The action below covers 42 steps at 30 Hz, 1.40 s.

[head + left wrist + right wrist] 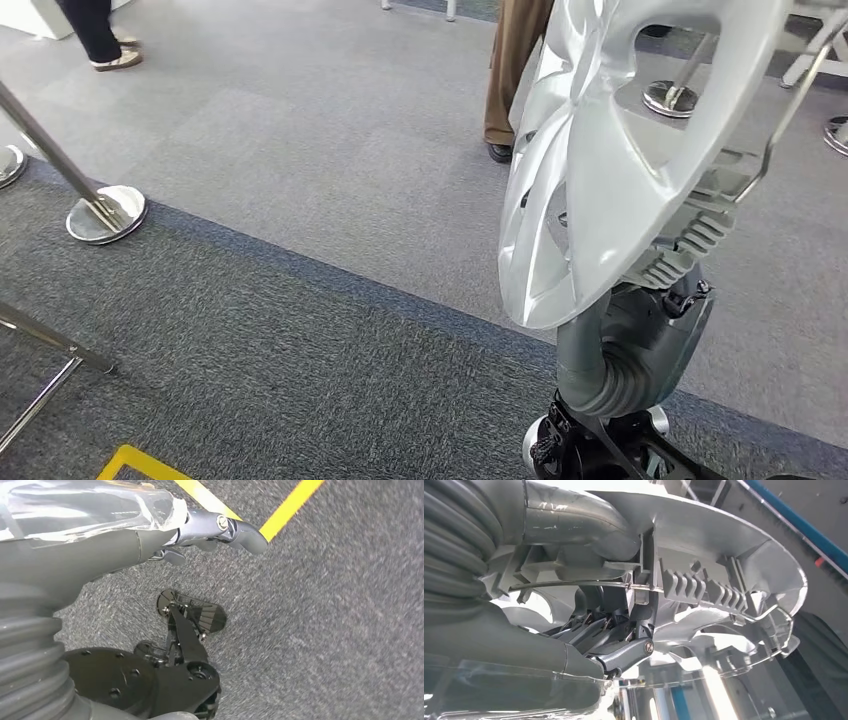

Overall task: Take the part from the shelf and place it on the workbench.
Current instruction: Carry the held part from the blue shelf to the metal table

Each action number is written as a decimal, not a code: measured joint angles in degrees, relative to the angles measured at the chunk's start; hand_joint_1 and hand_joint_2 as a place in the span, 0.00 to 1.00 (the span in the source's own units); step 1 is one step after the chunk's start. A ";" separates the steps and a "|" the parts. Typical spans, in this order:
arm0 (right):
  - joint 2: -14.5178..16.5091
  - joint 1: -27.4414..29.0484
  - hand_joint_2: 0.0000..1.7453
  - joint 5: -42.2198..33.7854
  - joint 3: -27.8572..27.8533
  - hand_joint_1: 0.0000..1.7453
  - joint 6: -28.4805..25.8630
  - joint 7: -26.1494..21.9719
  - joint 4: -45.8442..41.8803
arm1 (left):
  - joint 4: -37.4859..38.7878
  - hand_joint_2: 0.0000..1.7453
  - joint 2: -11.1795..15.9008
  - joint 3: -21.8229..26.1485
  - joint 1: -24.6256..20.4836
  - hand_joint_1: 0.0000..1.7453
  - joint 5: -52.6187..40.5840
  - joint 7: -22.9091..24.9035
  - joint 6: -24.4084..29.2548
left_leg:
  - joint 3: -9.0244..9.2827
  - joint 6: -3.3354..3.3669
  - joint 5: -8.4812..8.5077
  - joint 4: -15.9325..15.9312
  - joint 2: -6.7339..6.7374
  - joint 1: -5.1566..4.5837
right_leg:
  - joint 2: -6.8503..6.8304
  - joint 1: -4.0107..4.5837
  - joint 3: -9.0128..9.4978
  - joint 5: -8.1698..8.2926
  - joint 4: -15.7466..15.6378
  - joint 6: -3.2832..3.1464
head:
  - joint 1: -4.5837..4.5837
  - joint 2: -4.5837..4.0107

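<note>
The silver part (600, 170), a wheel cover, is held upright above the grey carpet floor (300, 200), clamped at its rim by the right robot hand (619, 630). The left robot hand (220, 530) hangs over the carpet, its fingers open and holding nothing. A person's legs (510, 80) stand behind.

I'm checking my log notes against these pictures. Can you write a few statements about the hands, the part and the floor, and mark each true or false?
1. The right hand holds the silver part. True.
2. The left hand holds a second part. False: it holds nothing, and hangs over carpet.
3. The part rests on a workbench. False: it is held up above grey carpet.
4. A person's legs stand beyond the part. True.
5. Yellow floor lines lie near the left hand. True.
</note>
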 joint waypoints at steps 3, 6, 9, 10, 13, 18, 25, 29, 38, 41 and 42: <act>0.00 -0.01 1.00 -0.03 -0.15 1.00 0.33 0.01 0.01 | 0.00 1.00 -0.15 0.00 0.01 0.00 0.09 0.07 -0.30 | -0.13 -0.53 -0.14 0.28 -2.53 0.08 | 3.38 -0.20 4.72 5.40 -11.52 -0.47 | -0.01 0.00; 0.12 -0.02 1.00 -0.07 -0.39 1.00 0.91 0.03 0.02 | 0.01 1.00 -0.51 0.02 0.17 0.00 0.18 0.39 -0.62 | -0.77 -1.58 0.04 0.18 -4.12 0.29 | 3.75 0.03 5.48 5.84 -13.43 -1.05 | -0.06 0.00; 0.73 0.02 1.00 0.09 -0.60 1.00 1.41 0.03 0.04 | 0.02 1.00 -0.84 0.02 0.24 0.00 0.17 0.58 -0.66 | -2.29 -2.32 -1.54 2.62 -1.52 0.10 | 1.49 -0.21 5.92 6.09 -14.01 -2.01 | -0.25 -0.01; 0.90 0.09 1.00 0.24 -0.67 1.00 1.44 0.02 0.04 | 0.02 1.00 -0.91 0.02 0.20 0.00 0.15 0.59 -0.66 | -3.81 -2.46 -3.10 5.57 0.57 0.01 | 0.61 -0.23 6.00 6.08 -14.10 -2.26 | -0.34 -0.01; 1.06 0.34 1.00 0.67 -0.90 1.00 1.43 0.01 0.04 | 0.02 1.00 -0.95 0.02 0.18 0.00 0.11 0.59 -0.66 | -9.32 -2.75 -6.96 16.03 3.69 0.11 | -2.02 -0.05 5.98 5.85 -14.11 -2.57 | -0.41 0.00; 1.20 0.37 1.00 0.82 -1.01 1.00 1.42 0.02 0.04 | 0.00 1.00 -0.84 0.02 0.18 0.00 0.09 0.58 -0.69 | -2.23 -2.39 -0.45 2.78 7.38 -0.07 | -5.37 0.19 6.67 5.18 -14.08 -1.93 | -0.37 -0.01; 1.43 0.39 1.00 0.89 -1.02 1.00 1.41 0.03 0.05 | 0.00 1.00 -0.84 0.02 0.07 0.00 0.06 0.56 -0.84 | -0.49 -0.47 0.53 -0.16 4.64 0.31 | -3.29 0.02 5.88 1.74 -9.97 0.12 | -0.17 -0.01; 0.98 0.79 1.00 0.94 -1.02 1.00 1.16 0.02 0.07 | 0.00 1.00 -1.03 0.03 0.09 0.00 0.11 0.50 -0.96 | -0.51 -0.18 0.56 -0.11 1.29 0.28 | -0.45 0.03 -0.78 -2.48 2.82 0.25 | -0.01 0.00; 0.45 0.66 1.00 1.21 -0.50 1.00 0.64 0.05 0.09 | 0.00 1.00 -1.33 0.05 0.34 0.00 -0.61 1.10 -0.57 | -1.36 -2.18 0.54 0.27 -3.71 0.44 | 2.89 -0.10 5.92 5.90 -13.66 -1.51 | -0.14 0.00; 0.45 0.47 1.00 0.98 -0.13 1.00 -0.24 0.04 0.10 | 0.00 1.00 -1.34 0.04 0.32 0.00 -0.82 1.45 -0.56 | -4.83 -2.71 -3.28 6.95 2.06 0.14 | 0.30 -0.16 6.10 5.96 -13.98 -2.42 | -0.30 0.00; 0.45 0.46 1.00 0.89 -0.08 1.00 -0.50 0.03 0.11 | 0.01 1.00 -1.36 0.04 0.29 0.00 -0.85 1.51 -0.56 | -6.98 -2.82 -5.16 11.16 3.19 0.17 | -0.62 -0.10 6.08 5.89 -13.97 -2.58 | -0.33 -0.01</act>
